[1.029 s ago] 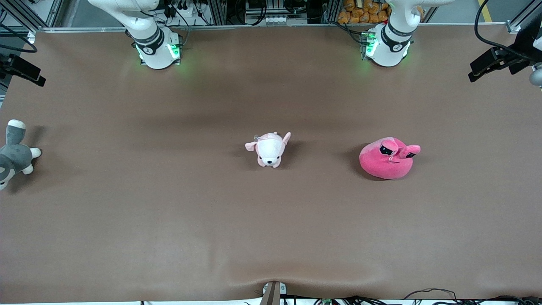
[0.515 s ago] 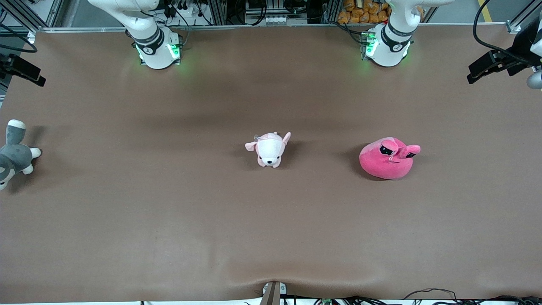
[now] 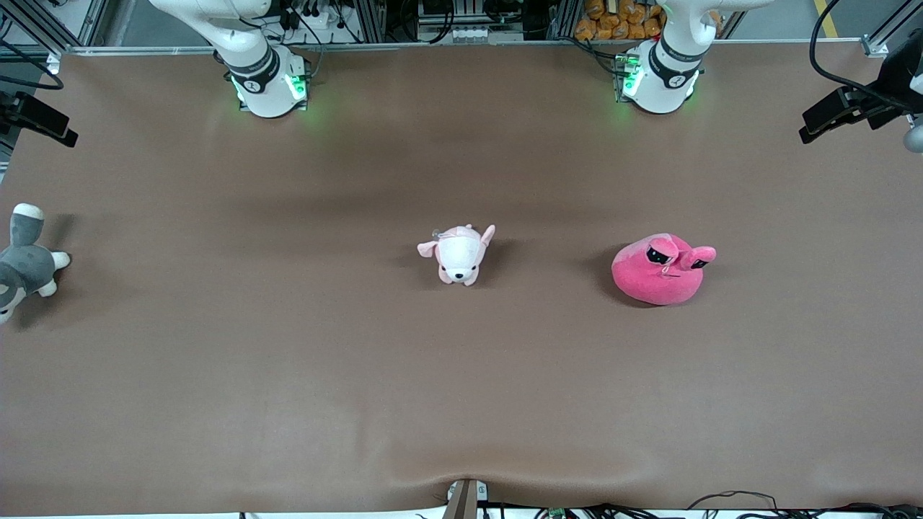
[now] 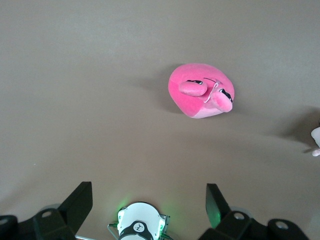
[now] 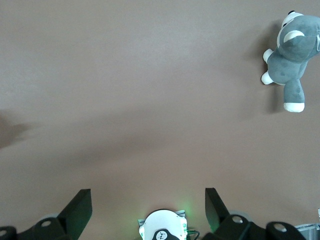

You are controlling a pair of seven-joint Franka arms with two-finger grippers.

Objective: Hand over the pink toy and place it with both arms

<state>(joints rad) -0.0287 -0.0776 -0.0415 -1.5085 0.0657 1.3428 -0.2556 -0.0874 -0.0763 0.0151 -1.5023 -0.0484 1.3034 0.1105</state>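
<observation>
The pink toy (image 3: 660, 277) (image 4: 200, 97), a hot-pink blob with two eye bumps, sits on the brown table nearer the left arm's end, a good way nearer the front camera than the left arm's base (image 3: 660, 83). My left gripper (image 4: 149, 187) hangs high over that base (image 4: 140, 227), open and empty, well apart from the toy. My right gripper (image 5: 148, 192) is likewise open and empty, high over the right arm's base (image 5: 162, 230) (image 3: 267, 86). Both hands show in the front view.
A pale pink-and-white puppy plush (image 3: 458, 256) lies mid-table. A grey-and-white plush (image 3: 25, 263) (image 5: 292, 60) lies at the right arm's end, by the table's edge. My black grippers overhang both ends of the table.
The toys have not moved and only the right arm holds still. My left gripper at the left arm's end of the table has shifted slightly.
</observation>
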